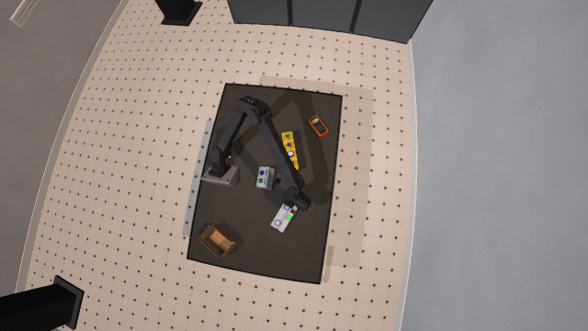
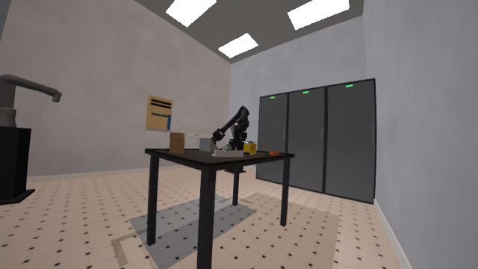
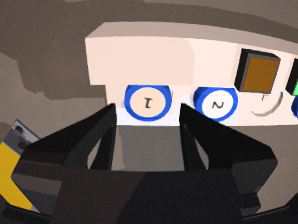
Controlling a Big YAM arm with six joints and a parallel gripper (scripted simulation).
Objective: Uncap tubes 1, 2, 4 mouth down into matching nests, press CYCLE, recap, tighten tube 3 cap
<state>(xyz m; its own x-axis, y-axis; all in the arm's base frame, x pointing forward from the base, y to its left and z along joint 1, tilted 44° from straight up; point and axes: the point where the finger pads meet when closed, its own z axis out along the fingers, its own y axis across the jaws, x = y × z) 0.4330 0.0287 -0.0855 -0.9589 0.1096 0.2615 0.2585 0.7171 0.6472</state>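
Note:
My gripper [image 3: 148, 110] is open and empty, its fingertips on either side of cap 1 in the wrist view; their height over it is hard to tell. Cap 1 [image 3: 147, 102] lies in nest 1 of the white cap tray [image 3: 140, 60] [image 1: 283, 224] [image 2: 228, 153]. Cap 2 [image 3: 216, 104] lies in nest 2. Nest 3 [image 3: 270, 109] is empty. Cap 4 [image 1: 277, 222] [image 3: 295, 107] is in nest 4. The green lamp [image 1: 288, 217] is lit, the amber lamp [image 3: 260, 73] is dark. At the yellow decapping station [image 1: 296, 148] [image 2: 249, 149], tube 3's cap [image 1: 290, 154] is on; tubes 1 and 2 are uncapped.
The key housing [image 1: 265, 178], with blue CYCLE key [image 1: 262, 173] and green READY key [image 1: 260, 180], stands between arm base and tray. A brown open box [image 1: 220, 240] [image 2: 177, 143] stands at a table corner. An orange meter [image 1: 319, 126] [image 2: 273, 153] lies beyond the station.

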